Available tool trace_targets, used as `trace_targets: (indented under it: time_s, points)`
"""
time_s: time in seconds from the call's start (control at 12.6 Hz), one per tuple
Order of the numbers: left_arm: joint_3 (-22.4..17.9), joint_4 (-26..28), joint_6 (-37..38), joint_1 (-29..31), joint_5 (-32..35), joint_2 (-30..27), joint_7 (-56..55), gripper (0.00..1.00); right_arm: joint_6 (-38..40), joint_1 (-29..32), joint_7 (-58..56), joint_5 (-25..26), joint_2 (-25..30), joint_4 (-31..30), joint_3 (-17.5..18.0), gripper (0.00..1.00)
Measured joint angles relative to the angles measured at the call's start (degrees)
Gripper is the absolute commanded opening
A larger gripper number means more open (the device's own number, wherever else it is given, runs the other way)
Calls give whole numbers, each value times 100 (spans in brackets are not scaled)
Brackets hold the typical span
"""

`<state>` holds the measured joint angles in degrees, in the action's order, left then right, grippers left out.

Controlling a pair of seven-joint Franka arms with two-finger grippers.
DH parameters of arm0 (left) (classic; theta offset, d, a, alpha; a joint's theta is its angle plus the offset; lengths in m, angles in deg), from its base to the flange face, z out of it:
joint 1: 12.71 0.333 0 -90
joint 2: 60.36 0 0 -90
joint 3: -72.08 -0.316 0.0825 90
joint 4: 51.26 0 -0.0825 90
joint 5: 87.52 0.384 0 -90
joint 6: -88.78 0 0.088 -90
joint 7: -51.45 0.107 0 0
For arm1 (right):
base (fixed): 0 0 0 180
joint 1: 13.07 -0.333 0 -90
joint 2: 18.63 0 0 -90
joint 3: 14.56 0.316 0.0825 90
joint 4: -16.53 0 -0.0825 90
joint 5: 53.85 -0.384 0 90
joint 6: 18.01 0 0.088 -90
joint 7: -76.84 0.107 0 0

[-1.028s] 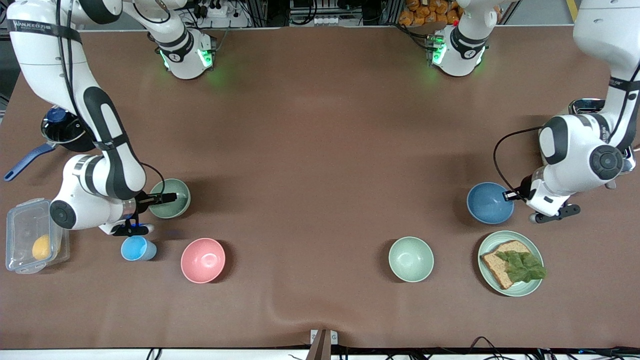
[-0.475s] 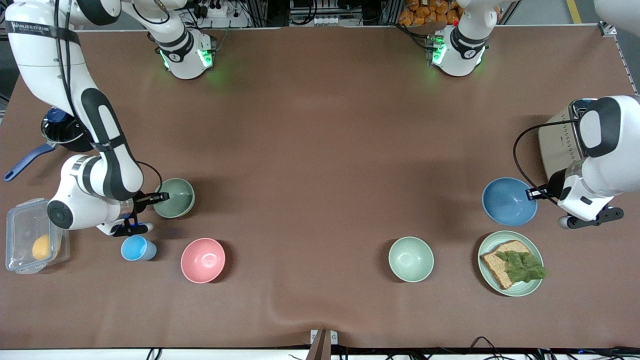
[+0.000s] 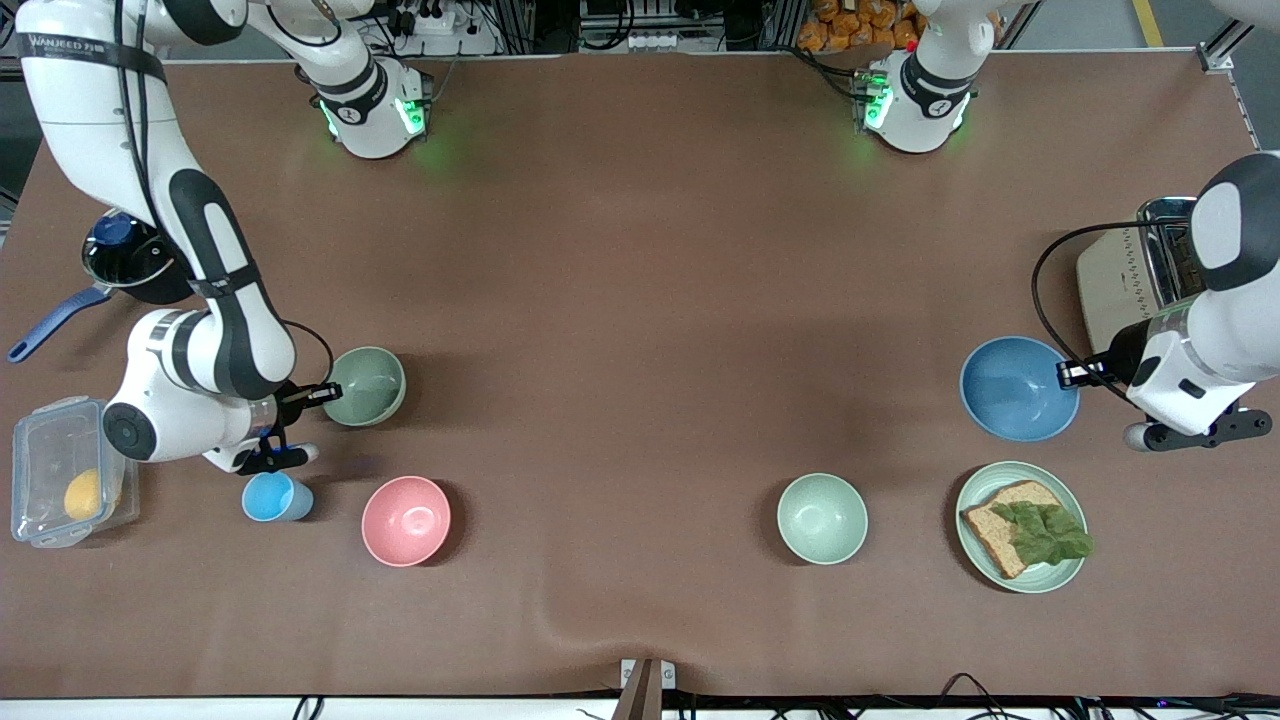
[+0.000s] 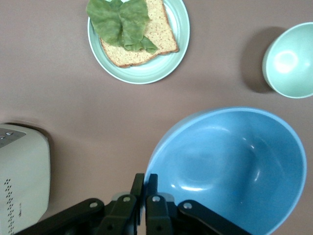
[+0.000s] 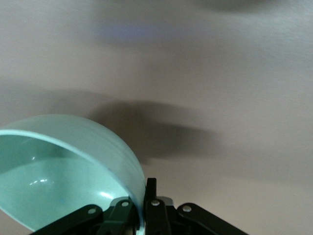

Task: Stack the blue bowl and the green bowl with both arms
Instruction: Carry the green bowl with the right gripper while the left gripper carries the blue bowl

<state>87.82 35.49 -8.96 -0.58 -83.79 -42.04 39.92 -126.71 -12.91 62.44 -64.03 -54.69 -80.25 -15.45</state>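
brown table (image 3: 640, 300); each hand (image 3: 1068, 374) (image 3: 322, 393) hides its bowl's (image 3: 1018, 388) (image 3: 366, 385) pinched rim.

The left gripper (image 3: 1065, 375) pinches the rim of the blue bowl (image 3: 1018, 388) above the table (image 3: 640, 300) near the toaster (image 3: 1135, 275), while the right gripper (image 3: 322, 393) pinches the rim of the green bowl (image 3: 366, 386) near the pink bowl (image 3: 405, 520).
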Motion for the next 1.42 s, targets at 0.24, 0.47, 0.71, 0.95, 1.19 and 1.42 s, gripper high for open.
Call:
trace_targets:
  time_s: [0.24,0.47,0.71,0.95,1.19,1.42]
  points:
    - [48,-137,139,0,-63,-67,-16,0,190,-555,1076,-457,177,134,32,0]
    - [114,-146,171,0,-156,-117,-17,0,110,-1255,2308,-1114,194,329,42,0]
    - [209,-161,350,-6,-387,-194,-211,0,-369,-1713,3334,-1604,119,443,42,0]
    - [342,-170,416,3,-512,-301,-610,0,-1085,-2196,4069,-2081,-64,450,46,0]
    - [522,-149,489,-8,-730,-303,-1170,0,-1907,-2761,4737,-2210,-344,453,49,0]
    - [766,-100,496,-103,-741,-244,-1819,0,-2163,-3036,5083,-2220,-521,460,46,18]
